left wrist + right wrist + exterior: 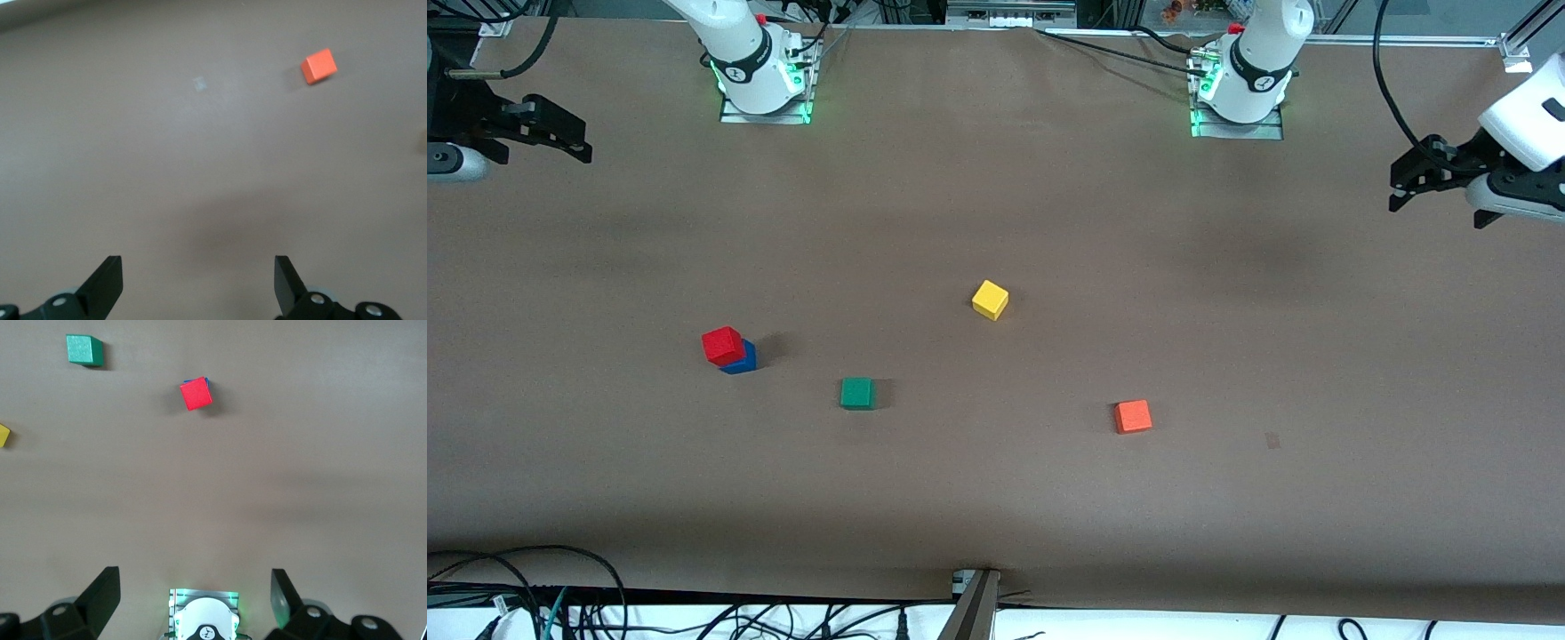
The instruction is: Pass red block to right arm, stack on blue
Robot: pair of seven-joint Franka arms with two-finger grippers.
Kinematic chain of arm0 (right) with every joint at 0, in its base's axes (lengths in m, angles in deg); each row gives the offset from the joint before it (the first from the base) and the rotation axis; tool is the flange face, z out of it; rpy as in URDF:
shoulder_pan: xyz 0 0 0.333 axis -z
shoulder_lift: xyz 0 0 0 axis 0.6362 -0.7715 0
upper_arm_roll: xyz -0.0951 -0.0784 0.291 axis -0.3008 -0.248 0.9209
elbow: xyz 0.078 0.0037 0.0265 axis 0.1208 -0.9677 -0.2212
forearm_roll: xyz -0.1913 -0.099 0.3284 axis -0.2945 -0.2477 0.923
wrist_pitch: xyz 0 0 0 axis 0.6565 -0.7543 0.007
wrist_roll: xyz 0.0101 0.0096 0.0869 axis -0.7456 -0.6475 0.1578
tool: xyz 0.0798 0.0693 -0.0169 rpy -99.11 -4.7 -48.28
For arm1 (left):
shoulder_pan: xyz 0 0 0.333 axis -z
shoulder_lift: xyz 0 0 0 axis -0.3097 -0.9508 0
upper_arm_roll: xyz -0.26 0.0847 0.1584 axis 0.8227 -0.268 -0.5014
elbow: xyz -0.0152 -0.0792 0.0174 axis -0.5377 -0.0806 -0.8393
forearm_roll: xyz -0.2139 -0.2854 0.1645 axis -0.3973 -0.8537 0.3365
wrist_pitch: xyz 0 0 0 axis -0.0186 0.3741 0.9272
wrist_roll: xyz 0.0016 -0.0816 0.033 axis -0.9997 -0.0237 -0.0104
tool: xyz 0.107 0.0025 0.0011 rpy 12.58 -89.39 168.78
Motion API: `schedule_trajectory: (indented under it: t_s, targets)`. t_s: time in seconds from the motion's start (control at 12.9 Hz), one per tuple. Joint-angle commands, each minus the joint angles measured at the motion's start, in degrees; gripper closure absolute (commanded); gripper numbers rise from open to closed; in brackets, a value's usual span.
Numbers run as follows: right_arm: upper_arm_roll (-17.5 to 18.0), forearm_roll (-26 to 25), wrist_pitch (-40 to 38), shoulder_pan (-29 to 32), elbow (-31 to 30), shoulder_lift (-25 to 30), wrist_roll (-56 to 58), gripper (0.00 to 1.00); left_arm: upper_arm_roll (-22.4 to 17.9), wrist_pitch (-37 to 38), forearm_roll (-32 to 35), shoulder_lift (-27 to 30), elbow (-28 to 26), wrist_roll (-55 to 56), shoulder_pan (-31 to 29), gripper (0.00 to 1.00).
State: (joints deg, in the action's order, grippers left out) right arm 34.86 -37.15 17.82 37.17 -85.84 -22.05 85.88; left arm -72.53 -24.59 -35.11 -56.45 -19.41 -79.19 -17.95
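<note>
Small orange-red cube and green cube nearest front edge of brown tabletop. Small pure-red cube stacked on deep-blue cube, toward right arm's end. Yellow cube mid-table. Left gripper and right gripper raised over opposite table ends, fingers spread wide, holding nothing.

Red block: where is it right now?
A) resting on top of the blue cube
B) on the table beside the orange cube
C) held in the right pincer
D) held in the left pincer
A: the red block sits on the blue cube, toward the right arm's end of the table, while the left pincer and the right pincer are both open, empty and pulled away.
</note>
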Motion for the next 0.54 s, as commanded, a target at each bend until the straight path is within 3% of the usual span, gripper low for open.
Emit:
schedule_trajectory:
  t_s: [0.0, 0.31, 0.46]
  targets:
    - [0.23, -0.73, -0.7, 0.14, 0.43, -0.54, 0.83, 0.0, 2.66, 4.34, -0.42, -1.43, 1.47, 1.11, 0.17, 0.0]
    - [0.23, -0.64, -0.62, 0.05, 0.87, -1.07, 0.65, 0.0, 2.41, 7.94, -3.48, -3.89, 1.12, 0.49, -0.8, 0.0]
    - [-0.03, -0.64, -0.53, 0.14, 0.87, -1.07, 0.83, 0.0, 2.93, 16.52, -3.67, -3.28, 1.99, 0.94, -0.45, 0.0]
